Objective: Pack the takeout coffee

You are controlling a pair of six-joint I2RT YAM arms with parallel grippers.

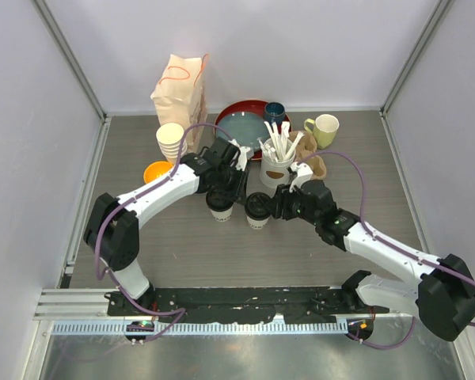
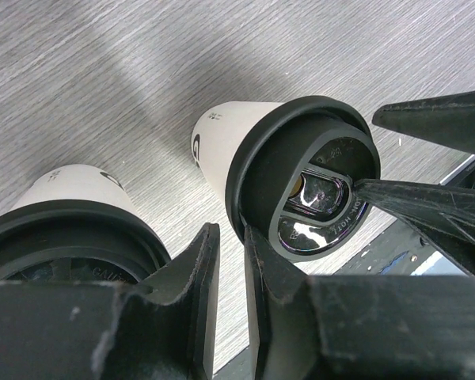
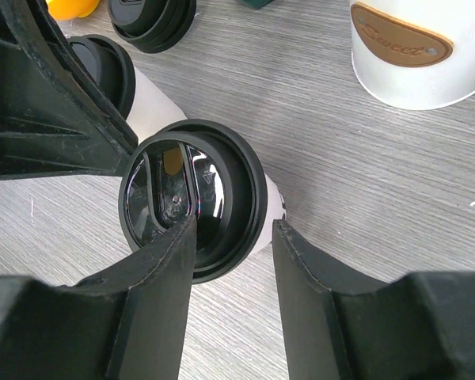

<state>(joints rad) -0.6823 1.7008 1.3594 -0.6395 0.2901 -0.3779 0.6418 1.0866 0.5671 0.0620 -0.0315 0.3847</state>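
Desk (image 1: 182, 257), mid-area: both takeout coffees lidded, upright, just beside each other: left cup (image 1: 220, 204), right cup (image 1: 257, 210). Neither lifted, neither packed.

Left hand (image 2: 231, 237): low between the two cups, jaws parted by a narrow slit only, nothing in it.

Right hand (image 3: 233, 229): open, astride the right cup's black lid (image 3: 191, 198). One finger over the rim, the other beside the wall. No clamp seen.

Brown paper bag (image 1: 180, 89): upright at far left, well apart from both cups. Cannot tell whether its mouth is open.

Judged: lids on, packing proper not begun. Left to do: grasp each cup, carry across, set into bag without tipping.
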